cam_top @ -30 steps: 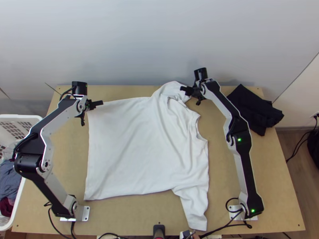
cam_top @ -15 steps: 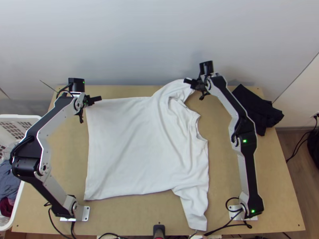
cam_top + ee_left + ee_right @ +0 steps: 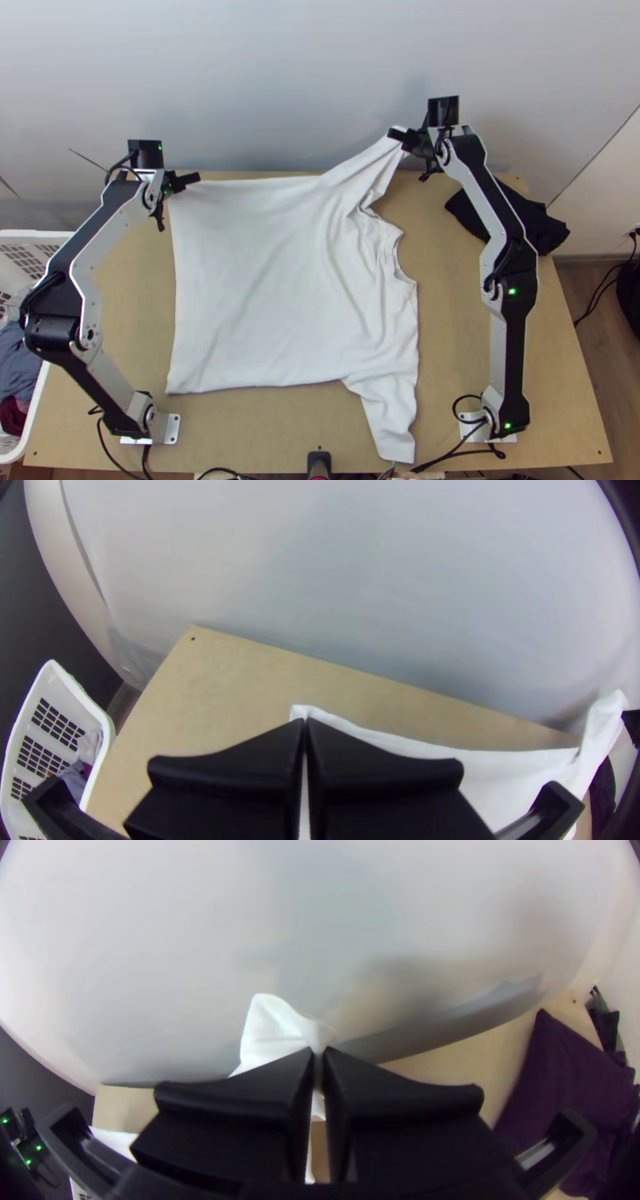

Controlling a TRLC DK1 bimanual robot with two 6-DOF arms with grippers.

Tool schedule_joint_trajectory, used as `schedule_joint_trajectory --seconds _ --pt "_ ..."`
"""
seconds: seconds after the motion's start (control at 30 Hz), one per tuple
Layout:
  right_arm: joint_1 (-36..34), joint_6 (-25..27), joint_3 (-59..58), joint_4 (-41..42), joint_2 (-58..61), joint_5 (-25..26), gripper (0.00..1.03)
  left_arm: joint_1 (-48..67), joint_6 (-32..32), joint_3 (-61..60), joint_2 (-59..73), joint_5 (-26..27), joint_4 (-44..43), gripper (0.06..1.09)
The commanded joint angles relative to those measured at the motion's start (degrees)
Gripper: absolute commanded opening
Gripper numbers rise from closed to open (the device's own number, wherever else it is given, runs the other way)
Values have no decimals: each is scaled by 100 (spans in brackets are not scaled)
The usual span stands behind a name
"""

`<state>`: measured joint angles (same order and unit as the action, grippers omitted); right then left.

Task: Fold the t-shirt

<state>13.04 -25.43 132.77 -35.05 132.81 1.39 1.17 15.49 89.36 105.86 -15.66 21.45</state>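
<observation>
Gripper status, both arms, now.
Left gripper: closed, holding the t-shirt at a hem corner.
Right gripper: closed, holding the end of the far sleeve, raised.

White cloth t-shirt (image 3: 256, 280) (softly matt), smooth wooden table (image 3: 264, 432)

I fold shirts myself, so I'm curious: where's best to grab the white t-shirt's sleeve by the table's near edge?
Probably by its cuff, pinched from above, coming from the table's near edge: the sleeve lies flat and points that way, cuff outermost.
</observation>
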Motion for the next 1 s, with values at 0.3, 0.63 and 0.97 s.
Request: schedule_joint_trajectory --seconds 0.3,0.63,0.97 --pt "410 1154 3 1800 -247 1672 3 -205 -10 653 391 -508 -915 10" --pt "691 1049 -665 1518 -449 1637 3 -20 -195 -77 154 -508 -1240 10" --pt "867 522 -2730 1439 -1776 731 3 68 -257 -912 -497 -455 -1460 10"
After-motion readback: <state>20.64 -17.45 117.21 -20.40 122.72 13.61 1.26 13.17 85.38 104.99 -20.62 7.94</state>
